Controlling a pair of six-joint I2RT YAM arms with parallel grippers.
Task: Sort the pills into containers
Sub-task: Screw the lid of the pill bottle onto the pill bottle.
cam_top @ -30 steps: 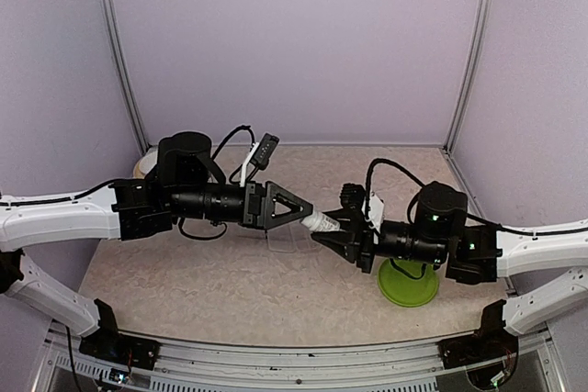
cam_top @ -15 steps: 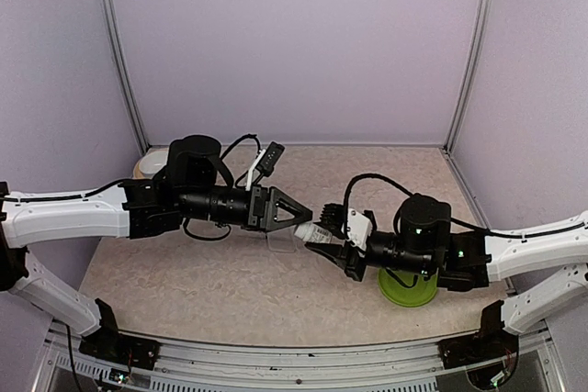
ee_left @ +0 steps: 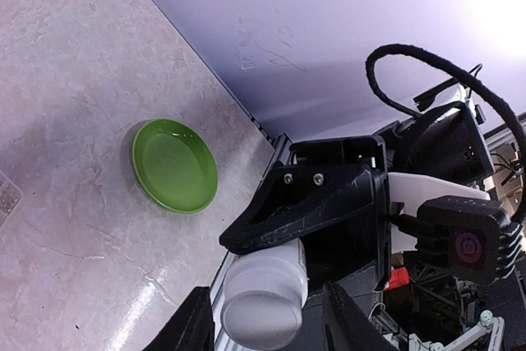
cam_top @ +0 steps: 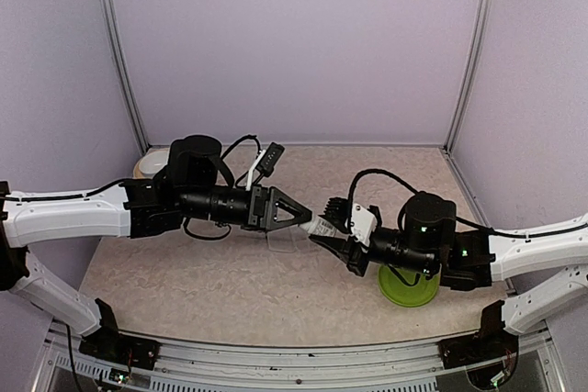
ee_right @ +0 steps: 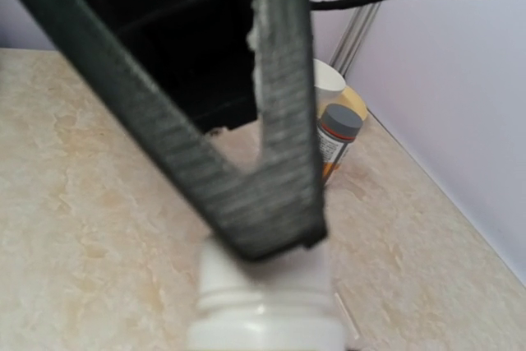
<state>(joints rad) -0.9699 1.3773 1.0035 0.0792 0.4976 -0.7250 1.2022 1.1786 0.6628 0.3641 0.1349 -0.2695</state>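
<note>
Top view: the two arms meet just right of centre above the tabletop (cam_top: 184, 282). The left hand (cam_top: 303, 218) is still closing and the right hand (cam_top: 333, 229) is closed on a small white bottle (cam_top: 322, 224), which hangs in the air between them. The clear box (cam_top: 283, 240) lies flat on the tabletop just below the left hand, at about 7 o'clock from the bottle. A green plate (cam_top: 409, 288) sits at 4 o'clock, partly under the right arm. No pills can be made out at this distance.

Left wrist view: the white bottle (ee_left: 261, 297) points its flat round end at the camera, with the left hand's dark fingers (ee_left: 194, 328) still open and closing on either side of it. The right hand's black finger lies along the bottle's far part at 1 o'clock. The green plate (ee_left: 175, 166) rests at 9 o'clock. A gridded clear corner at the left edge is likely the box.

Right wrist view: the white bottle's ribbed neck (ee_right: 265, 302) fills the bottom centre. This hand's own fingers are out of frame, so its clamp is judged from the other views. The left hand's triangular finger covers the top. An orange-labelled bottle (ee_right: 333, 144) stands at 2 o'clock.

The step looks like uncapping. Next, one hand must hold firm while the other twists and pulls. The mouth should stay level, then tip over the box.
</note>
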